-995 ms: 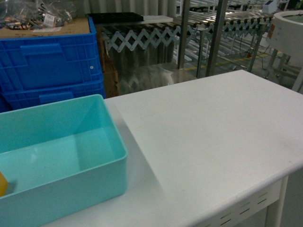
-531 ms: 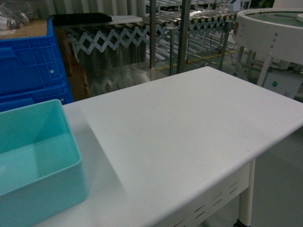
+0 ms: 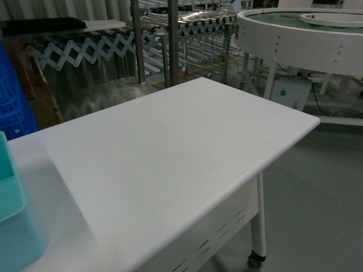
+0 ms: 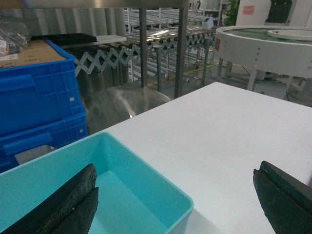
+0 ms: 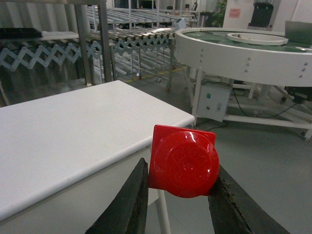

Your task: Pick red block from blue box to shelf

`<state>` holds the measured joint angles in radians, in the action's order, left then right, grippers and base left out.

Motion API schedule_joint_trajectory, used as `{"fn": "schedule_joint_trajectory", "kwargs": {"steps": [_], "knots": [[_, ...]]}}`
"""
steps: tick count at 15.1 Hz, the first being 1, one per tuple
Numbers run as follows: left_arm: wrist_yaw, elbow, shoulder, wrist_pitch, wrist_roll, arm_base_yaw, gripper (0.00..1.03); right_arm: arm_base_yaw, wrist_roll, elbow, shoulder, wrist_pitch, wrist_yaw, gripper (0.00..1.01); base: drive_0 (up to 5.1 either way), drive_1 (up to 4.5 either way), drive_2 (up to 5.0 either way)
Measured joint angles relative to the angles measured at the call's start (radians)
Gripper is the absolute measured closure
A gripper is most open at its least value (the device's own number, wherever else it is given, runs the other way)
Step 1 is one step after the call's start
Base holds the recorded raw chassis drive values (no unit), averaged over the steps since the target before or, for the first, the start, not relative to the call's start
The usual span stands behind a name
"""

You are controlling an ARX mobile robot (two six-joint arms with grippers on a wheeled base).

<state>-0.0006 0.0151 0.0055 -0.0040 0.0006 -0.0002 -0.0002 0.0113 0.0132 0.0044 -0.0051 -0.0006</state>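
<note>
Head view has swung right; blue box (image 3: pixel 14 221) now barely at left edge. My right gripper (image 5: pixel 178 192) clamps red block (image 5: pixel 184 161); left gripper (image 4: pixel 175 204) spread wide.

The right gripper (image 5: pixel 178 195) pinches the red block (image 5: pixel 184 161) between its fingers; the left gripper (image 4: pixel 175 204) gapes wide.

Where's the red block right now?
In the right wrist view, the red block is clamped between the right gripper fingers, beyond the white table edge; the head view doesn't show it.
</note>
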Motion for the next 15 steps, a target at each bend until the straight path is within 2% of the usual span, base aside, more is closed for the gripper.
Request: {"fn": "schedule_joint_trajectory", "kwargs": {"steps": [15], "knots": [[0.0,0.0,0.0,0.0,0.0,0.0,0.05,0.0,0.0,0.0,0.0,0.0,0.0,0.73,-1.4,-1.45,-1.4]]}}
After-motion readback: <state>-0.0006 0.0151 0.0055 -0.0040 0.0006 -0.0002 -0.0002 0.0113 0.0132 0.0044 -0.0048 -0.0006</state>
